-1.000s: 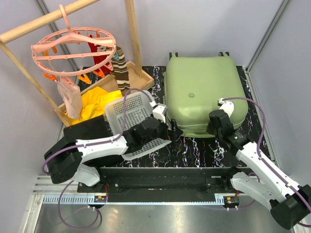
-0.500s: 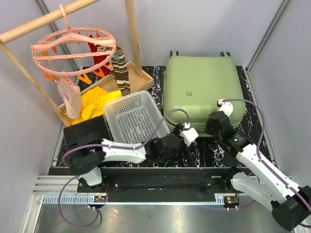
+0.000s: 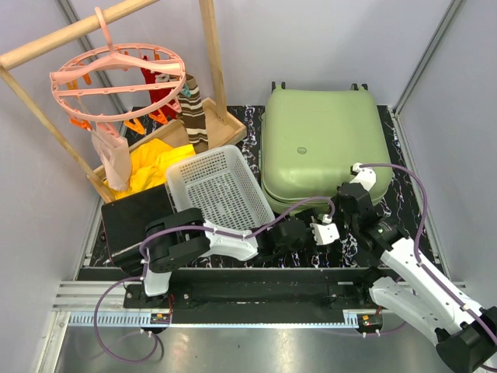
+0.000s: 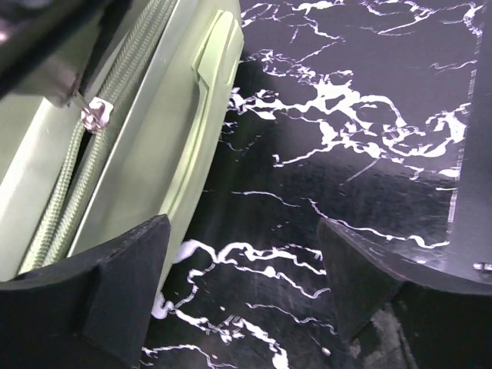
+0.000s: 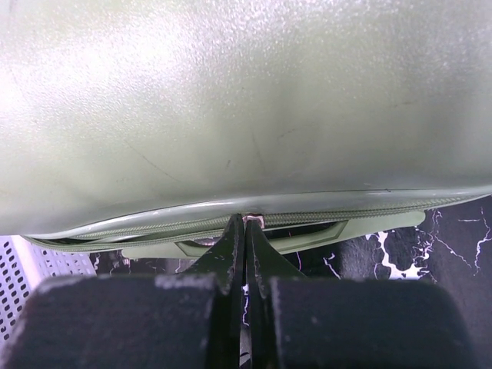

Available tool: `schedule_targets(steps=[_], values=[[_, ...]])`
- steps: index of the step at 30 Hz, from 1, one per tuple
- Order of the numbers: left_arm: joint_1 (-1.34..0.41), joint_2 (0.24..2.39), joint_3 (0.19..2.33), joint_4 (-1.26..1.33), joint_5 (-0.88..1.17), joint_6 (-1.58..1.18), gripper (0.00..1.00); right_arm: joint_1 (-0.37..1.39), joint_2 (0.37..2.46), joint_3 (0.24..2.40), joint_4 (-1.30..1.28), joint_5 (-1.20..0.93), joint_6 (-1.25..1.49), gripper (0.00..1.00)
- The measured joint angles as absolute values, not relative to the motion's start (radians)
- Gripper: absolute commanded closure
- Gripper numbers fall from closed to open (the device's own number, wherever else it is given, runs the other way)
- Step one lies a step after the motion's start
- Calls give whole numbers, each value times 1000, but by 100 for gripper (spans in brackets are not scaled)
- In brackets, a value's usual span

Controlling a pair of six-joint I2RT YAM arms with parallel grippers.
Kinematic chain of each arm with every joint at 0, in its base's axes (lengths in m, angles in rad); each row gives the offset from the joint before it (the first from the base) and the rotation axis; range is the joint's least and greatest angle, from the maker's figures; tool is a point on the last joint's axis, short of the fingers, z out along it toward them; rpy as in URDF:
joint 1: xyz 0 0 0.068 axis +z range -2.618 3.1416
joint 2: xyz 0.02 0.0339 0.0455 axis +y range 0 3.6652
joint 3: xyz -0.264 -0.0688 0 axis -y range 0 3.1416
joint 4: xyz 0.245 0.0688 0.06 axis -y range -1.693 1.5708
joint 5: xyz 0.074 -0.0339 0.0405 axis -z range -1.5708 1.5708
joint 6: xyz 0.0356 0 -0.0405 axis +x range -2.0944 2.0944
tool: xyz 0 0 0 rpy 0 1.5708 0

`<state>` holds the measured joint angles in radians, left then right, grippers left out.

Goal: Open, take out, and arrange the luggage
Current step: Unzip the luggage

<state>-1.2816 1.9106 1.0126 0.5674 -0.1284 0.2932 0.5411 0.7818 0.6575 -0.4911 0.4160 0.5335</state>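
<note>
On black marbled table [image 4: 346, 154], green luggage [image 3: 322, 148] lying flat, far right. Left gripper [image 4: 242, 261] spread wide, empty, just beside its near edge. Right gripper [image 5: 246, 224] pinched tight at zipper seam [image 5: 346, 217].

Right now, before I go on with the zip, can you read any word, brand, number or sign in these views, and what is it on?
No text can be read in any view.
Small round emblem on the lid of the large light-green hard-shell suitcase: too small to read.
Metal zip pull on the same suitcase: no marking legible.
</note>
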Motion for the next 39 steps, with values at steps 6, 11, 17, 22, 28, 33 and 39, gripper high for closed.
schedule_targets(steps=[6, 11, 17, 22, 28, 33, 39], values=[[-1312, 1922, 1012, 632, -175, 368, 12, 541, 767, 647, -490, 413, 540, 100], [-1319, 1947, 1012, 687, -204, 416, 12, 541, 767, 647, -490, 410, 543, 100], [-1305, 2003, 1024, 702, -200, 441, 11, 541, 766, 646, -491, 409, 544, 100], [-1285, 2042, 1059, 709, -202, 453, 9, 541, 766, 646, -491, 408, 545, 100], [-1277, 2085, 1099, 706, -216, 472, 25, 541, 766, 646, -491, 408, 547, 100], [-1266, 2096, 1114, 730, -271, 485, 73, 541, 766, 646, -491, 410, 547, 100], [-1260, 2096, 1116, 731, -286, 494, 100, 541, 772, 645, -487, 429, 547, 100]])
